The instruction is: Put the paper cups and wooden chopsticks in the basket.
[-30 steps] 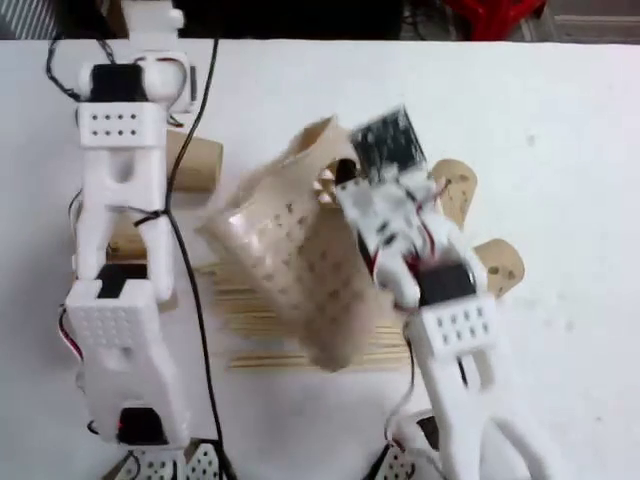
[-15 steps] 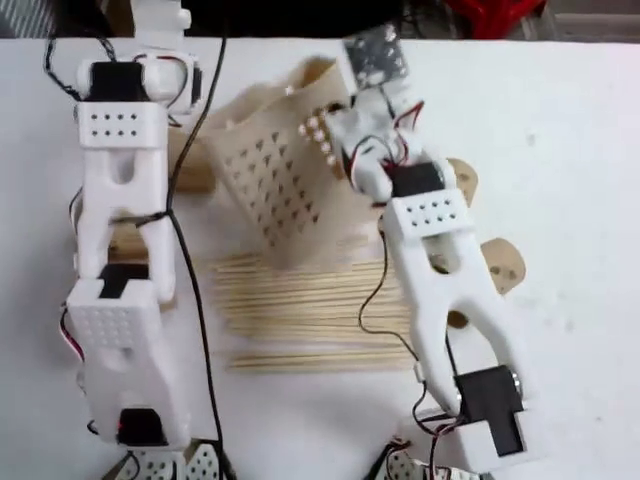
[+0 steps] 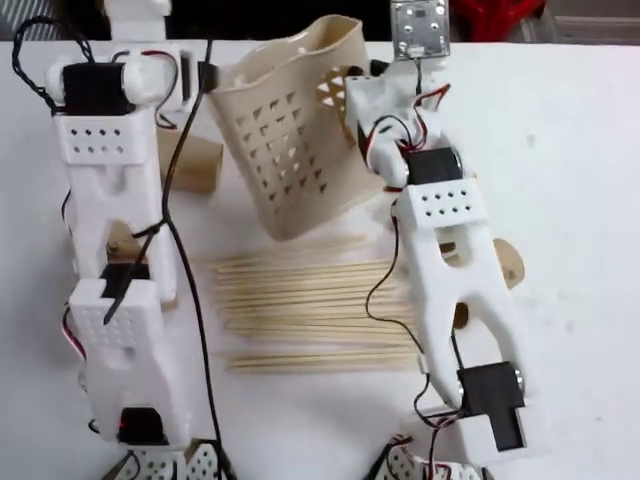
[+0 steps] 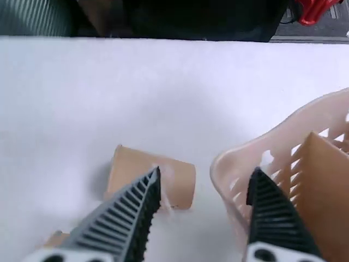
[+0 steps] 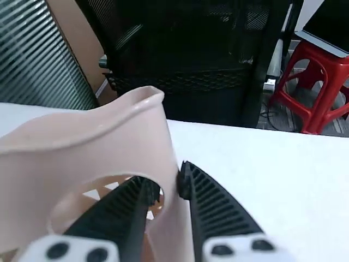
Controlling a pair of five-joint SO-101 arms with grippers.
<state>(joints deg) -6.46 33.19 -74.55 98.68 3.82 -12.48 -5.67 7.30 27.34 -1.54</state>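
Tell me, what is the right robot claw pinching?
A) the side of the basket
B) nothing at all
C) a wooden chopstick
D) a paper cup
A: in the right wrist view, the right gripper is shut on the basket, with the basket's wall pinched between its two black fingers.

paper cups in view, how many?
4 paper cups: one lying left of the basket, one under the left arm, one by the right arm, one mostly hidden under the right arm. More may hide under arms.
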